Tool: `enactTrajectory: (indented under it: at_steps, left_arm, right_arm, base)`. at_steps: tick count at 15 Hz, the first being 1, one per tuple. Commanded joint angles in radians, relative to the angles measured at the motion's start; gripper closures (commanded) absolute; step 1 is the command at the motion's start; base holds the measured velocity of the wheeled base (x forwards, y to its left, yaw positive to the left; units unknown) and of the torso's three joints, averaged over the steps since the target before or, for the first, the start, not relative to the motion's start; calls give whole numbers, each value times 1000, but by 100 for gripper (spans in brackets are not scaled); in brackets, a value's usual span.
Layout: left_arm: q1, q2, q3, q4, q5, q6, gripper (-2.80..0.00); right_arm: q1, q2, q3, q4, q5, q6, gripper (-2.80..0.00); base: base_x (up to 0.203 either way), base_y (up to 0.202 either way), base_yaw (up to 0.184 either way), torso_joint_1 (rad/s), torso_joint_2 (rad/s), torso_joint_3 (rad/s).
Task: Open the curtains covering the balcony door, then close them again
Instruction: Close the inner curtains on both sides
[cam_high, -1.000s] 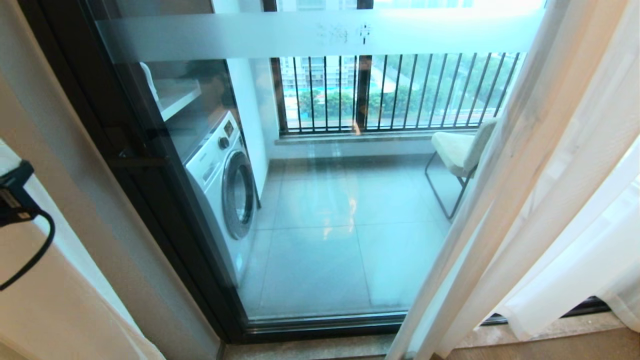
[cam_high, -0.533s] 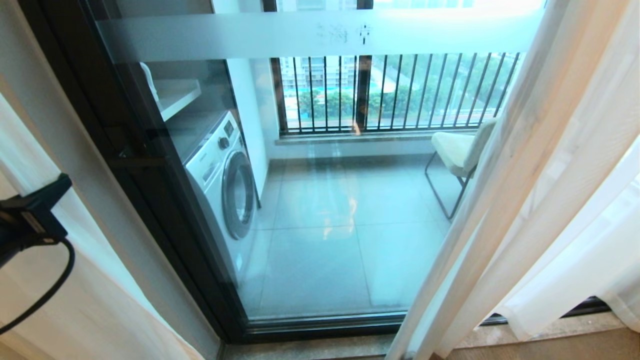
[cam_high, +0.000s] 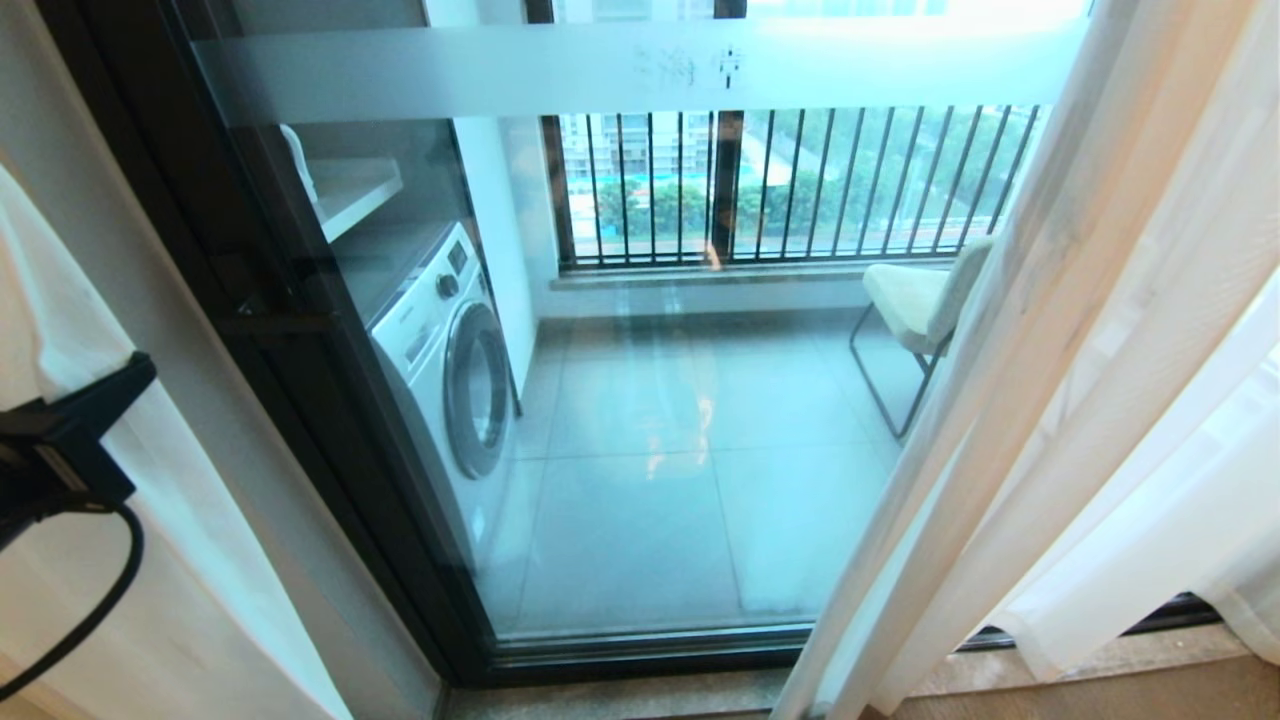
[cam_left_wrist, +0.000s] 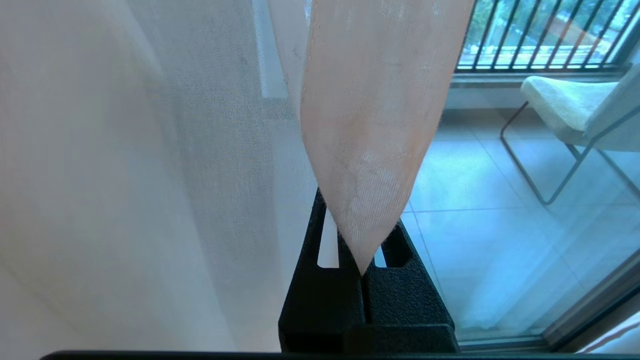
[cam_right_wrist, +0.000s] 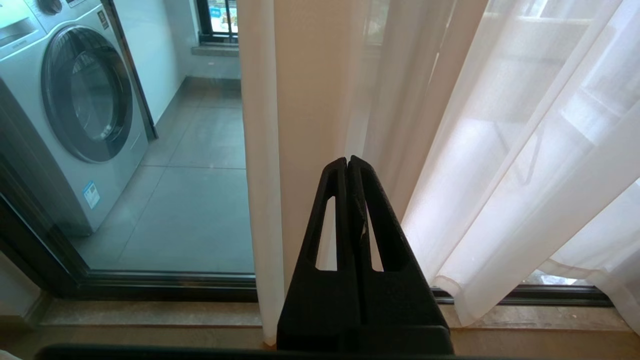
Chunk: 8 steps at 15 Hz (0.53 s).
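The balcony door (cam_high: 640, 480) is a glass panel in a dark frame with a frosted band across the top. The middle of the glass is uncovered. One sheer white panel of the curtains (cam_high: 60, 300) hangs at the far left. My left gripper (cam_high: 125, 380) is shut on a fold of it. In the left wrist view the pinched fabric (cam_left_wrist: 370, 125) fans out from between the black fingers of the left gripper (cam_left_wrist: 361, 240). The other panel (cam_high: 1100, 350) hangs gathered at the right. My right gripper (cam_right_wrist: 346, 160) is shut on nothing, just in front of that panel (cam_right_wrist: 310, 100).
Behind the glass stand a washing machine (cam_high: 450, 370) on the left and a pale chair (cam_high: 920, 300) on the right, before a black-barred railing (cam_high: 800, 180). A stone threshold (cam_high: 620, 692) runs along the door's bottom track.
My left gripper has moved right and further into the head view, drawing the left curtain panel with it; the fabric now reaches higher along the left edge. The right panel is unchanged.
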Motion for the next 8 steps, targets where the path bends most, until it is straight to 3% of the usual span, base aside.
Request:
enactTrajectory:
  at_steps: [1, 4, 8]
  left_arm:
    - [-17, 15, -13, -5, -1, -1, 0]
    - [-35, 62, -50, -7, 2, -2, 0]
    - [-37, 133, -130, -11, 58, -7, 0]
  right_arm:
    - [0, 1, 0, -1, 0, -1, 0]
    - [0, 1, 0, -1, 0, -1, 0]
    - [0, 1, 0, -1, 0, -1, 0]
  base:
    - [0, 0, 0, 0, 0, 0]
    - [0, 0, 0, 0, 0, 0]
    - [0, 0, 0, 0, 0, 0]
